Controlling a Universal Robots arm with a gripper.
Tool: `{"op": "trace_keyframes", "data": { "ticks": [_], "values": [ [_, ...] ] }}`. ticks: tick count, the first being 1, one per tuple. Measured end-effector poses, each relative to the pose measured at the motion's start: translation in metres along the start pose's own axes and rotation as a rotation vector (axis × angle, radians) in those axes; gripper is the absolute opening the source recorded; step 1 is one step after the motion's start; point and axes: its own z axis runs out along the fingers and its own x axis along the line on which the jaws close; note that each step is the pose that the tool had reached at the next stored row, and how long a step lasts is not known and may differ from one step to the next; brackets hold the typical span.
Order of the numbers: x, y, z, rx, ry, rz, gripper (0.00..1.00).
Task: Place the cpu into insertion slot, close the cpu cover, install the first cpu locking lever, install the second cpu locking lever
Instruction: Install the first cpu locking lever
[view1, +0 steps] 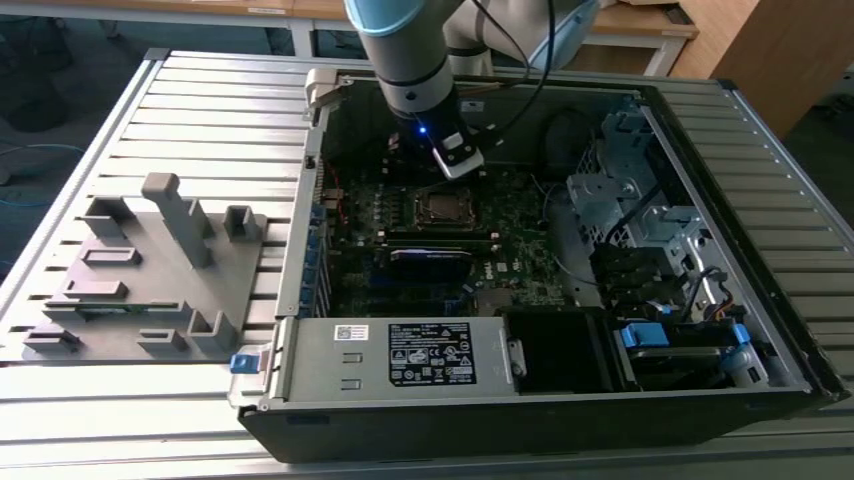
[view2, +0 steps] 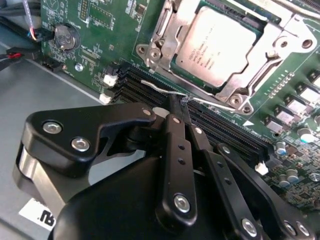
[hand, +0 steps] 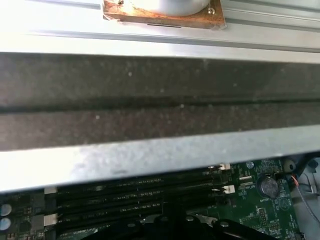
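The cpu (view2: 215, 42), a silver-grey square chip, lies in the insertion slot (view1: 441, 207) on the green motherboard. The cpu cover (view2: 167, 30), a silver metal frame, lies flat around the chip. A thin wire locking lever (view2: 220, 104) runs along the socket's edge beside the memory slots. My gripper (view2: 178, 102) has its black fingers (view2: 172, 145) pressed together, and their tips touch this lever; I cannot tell whether the wire is pinched between them. In the exterior view the gripper (view1: 458, 165) hangs inside the open computer case just beyond the socket.
Black memory slots (view2: 145, 87) and a coin battery (view2: 64, 36) lie close to the fingers. The power supply (view1: 400, 355) and drive cage (view1: 627, 200) crowd the case. A grey fixture block (view1: 147, 270) sits on the table at the exterior view's left.
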Motion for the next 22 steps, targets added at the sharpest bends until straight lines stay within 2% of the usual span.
{"op": "trace_keyframes", "data": {
  "ticks": [3, 9, 18, 22],
  "values": [
    [0.0004, -0.0006, 0.0010, 0.0001, -0.0034, -0.001, 0.10],
    [0.0003, -0.0005, 0.0008, 0.0000, -0.0037, -0.001, 0.10],
    [-0.0045, 0.0040, -0.0164, 0.0001, -0.0037, -0.001, 0.10],
    [-0.0046, 0.0042, -0.0169, -0.0003, -0.0039, -0.001, 0.10]
  ]
}}
